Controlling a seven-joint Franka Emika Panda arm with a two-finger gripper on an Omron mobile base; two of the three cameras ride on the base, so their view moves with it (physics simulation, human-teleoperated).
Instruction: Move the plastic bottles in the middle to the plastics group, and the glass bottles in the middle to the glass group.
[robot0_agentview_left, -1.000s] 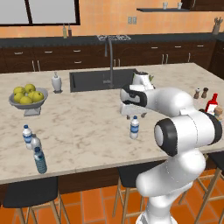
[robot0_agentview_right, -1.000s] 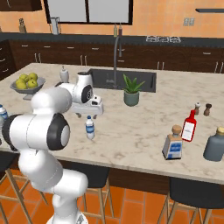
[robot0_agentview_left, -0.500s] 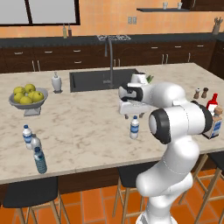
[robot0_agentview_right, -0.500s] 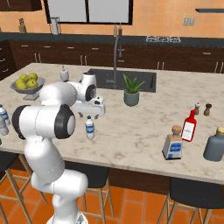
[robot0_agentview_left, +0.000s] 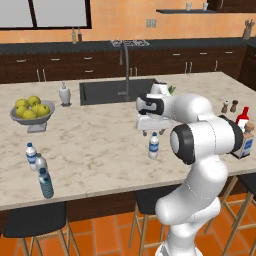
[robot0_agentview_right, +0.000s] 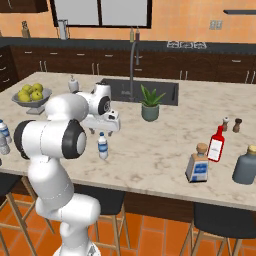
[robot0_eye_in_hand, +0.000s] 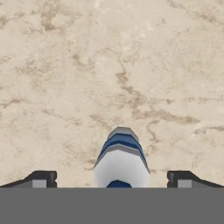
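A small clear plastic bottle (robot0_agentview_left: 154, 146) with a blue cap and blue label stands upright mid-counter, also seen as the bottle (robot0_agentview_right: 102, 146). My gripper (robot0_agentview_left: 152, 132) hangs open just above it, pointing down. In the hand view the bottle's cap (robot0_eye_in_hand: 121, 162) sits between the two fingertips (robot0_eye_in_hand: 41, 179), touching neither. The plastics group (robot0_agentview_left: 37, 162) stands at the counter's left front, with a slim blue-tinted bottle (robot0_agentview_left: 45, 183) beside it. The red glass bottle (robot0_agentview_right: 216, 145) and the cork-stoppered square bottle (robot0_agentview_right: 197, 163) stand together at the right.
A fruit bowl (robot0_agentview_left: 31, 111) sits at the left, with a soap dispenser (robot0_agentview_left: 64, 94) and the sink (robot0_agentview_left: 115, 90) behind. A potted plant (robot0_agentview_right: 150, 103) stands near the sink. Salt and pepper shakers (robot0_agentview_right: 231, 124) and a grey jar (robot0_agentview_right: 246, 167) stand at the right end.
The arm's elbow has swung up and closer behind the hand. The hand stays over the blue-capped bottle with its jaws still open. The bottles have not moved.
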